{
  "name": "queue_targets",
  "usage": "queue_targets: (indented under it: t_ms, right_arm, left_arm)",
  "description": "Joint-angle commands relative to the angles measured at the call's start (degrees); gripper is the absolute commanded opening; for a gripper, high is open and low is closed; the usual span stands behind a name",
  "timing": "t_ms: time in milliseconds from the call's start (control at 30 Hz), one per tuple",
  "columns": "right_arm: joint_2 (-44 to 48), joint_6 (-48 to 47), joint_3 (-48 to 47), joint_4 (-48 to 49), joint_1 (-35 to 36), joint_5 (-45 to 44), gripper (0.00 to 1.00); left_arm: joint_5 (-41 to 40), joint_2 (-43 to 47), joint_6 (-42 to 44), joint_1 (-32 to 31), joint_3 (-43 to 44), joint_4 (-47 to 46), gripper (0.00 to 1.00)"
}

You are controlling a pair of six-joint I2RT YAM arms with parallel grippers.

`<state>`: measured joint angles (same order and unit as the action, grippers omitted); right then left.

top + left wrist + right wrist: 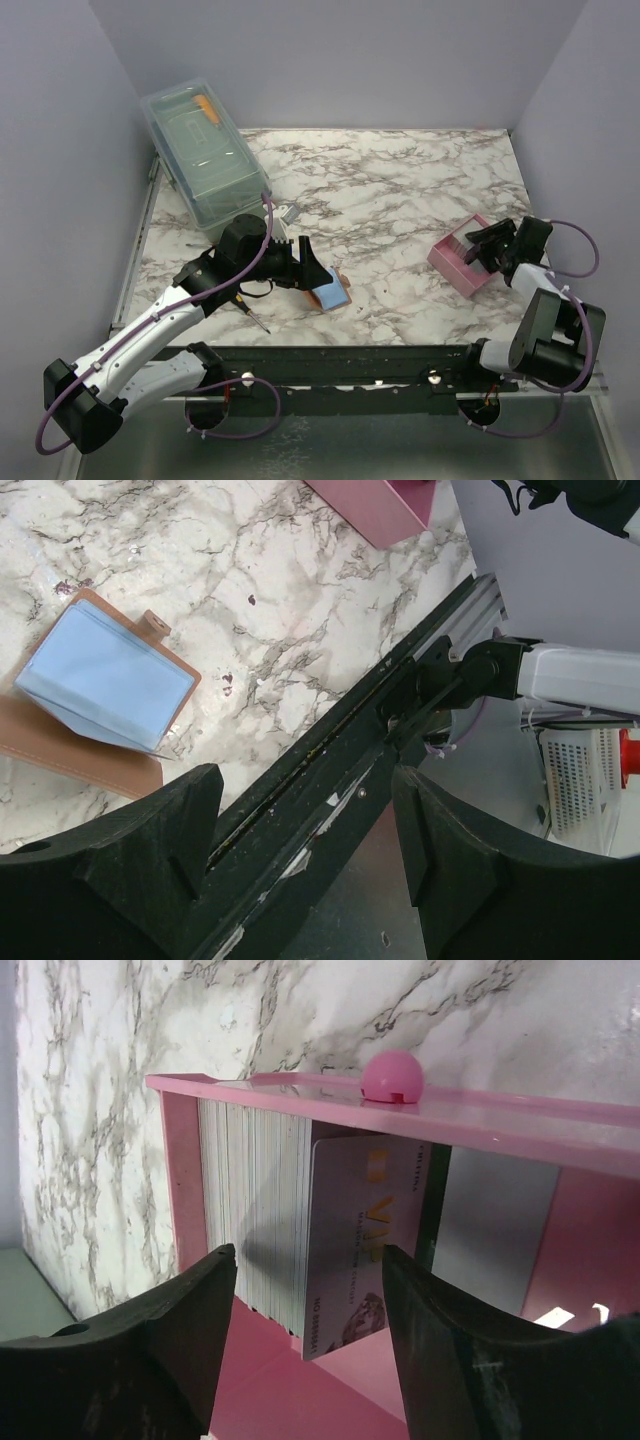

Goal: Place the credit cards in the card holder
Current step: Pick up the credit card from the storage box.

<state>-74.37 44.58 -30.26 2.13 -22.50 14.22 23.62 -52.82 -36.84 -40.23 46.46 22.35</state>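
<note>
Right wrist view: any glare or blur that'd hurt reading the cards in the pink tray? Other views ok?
Right wrist: the pink tray rim has a mild sheen, the card stack is sharp, and the near fingers are dark and soft. Left wrist: the card holder is crisp, no glare. Top external: even light, soft shadows on the table.

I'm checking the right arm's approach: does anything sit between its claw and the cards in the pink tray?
Yes, the tray's knobbed pink panel does. The open right claw faces the credit cards standing in the pink tray; the tray's knobbed pink panel lies before the stack, not beyond it.
</note>
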Motion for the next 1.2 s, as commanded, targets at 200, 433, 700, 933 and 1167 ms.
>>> queue_targets:
  t_ms: [200,433,700,933,1167]
  right_arm:
    - [-1.23,0.93,1.46,5.52,-0.46,3.63,0.53]
    - [0.54,0.74,0.91,4.47,-0.46,4.32,0.44]
    - [1.52,1.13,0.67,3.99,-0.49,4.19,0.31]
    - [2.97,0.93,-0.6,0.14,-0.44,3.76,0.2]
    - [5.74,-1.13,-1.7,-6.35,-0.5,3.0,0.12]
  left_arm:
    - [1.53,-0.09,0.27,0.17,-0.17,-1.17,0.75]
    - [1.6,-0.42,0.28,0.16,-0.18,-1.25,0.75]
    - [1.77,-0.44,0.21,0.15,-0.13,-1.34,0.75]
    - [1.87,-0.62,0.11,0.16,-0.07,-1.43,0.75]
    - [1.87,-0.71,-0.22,0.15,-0.35,-1.43,0.76]
